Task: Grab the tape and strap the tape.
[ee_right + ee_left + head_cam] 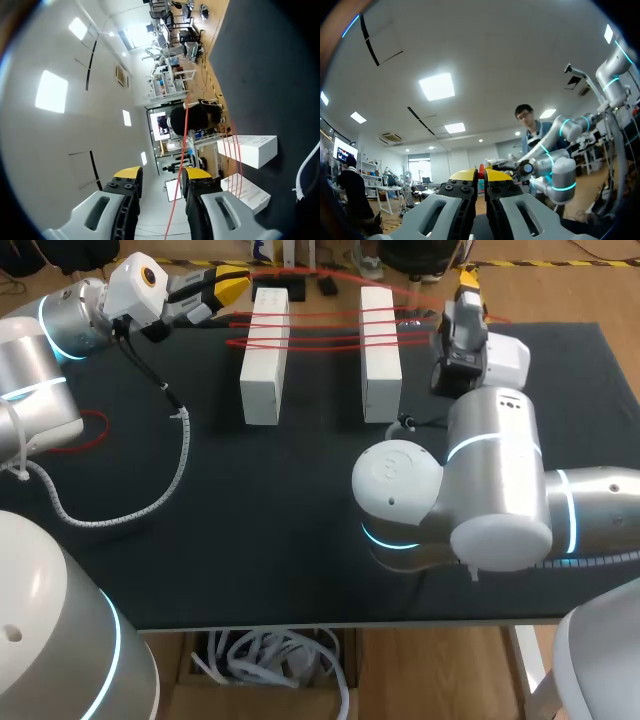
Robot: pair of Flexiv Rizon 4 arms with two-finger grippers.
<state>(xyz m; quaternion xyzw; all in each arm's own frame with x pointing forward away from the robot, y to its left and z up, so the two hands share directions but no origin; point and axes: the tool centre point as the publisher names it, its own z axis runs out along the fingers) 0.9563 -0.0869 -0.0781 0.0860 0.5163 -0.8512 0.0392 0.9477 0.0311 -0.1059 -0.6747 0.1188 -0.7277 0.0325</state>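
Observation:
Two white blocks [265, 355] [380, 350] lie side by side at the back of the black table [300, 530]. Red tape [320, 335] runs across them in several strands. At the back left, my left gripper [235, 282] holds one end; in the left wrist view its yellow tips [481, 174] are shut on a sliver of the red tape [481, 169]. My right gripper [467, 280] is at the back right, beyond the right block. In the right wrist view it [162, 174] stands open, with a red tape strand [184, 145] passing between its fingers, close to one. Both blocks [250, 147] [247, 192] show beside it.
A white spiral cable [150, 495] trails from my left arm over the table's left part, with a red loop [90, 430] near the left edge. My right arm's bulky elbow [480, 490] hangs over the front right.

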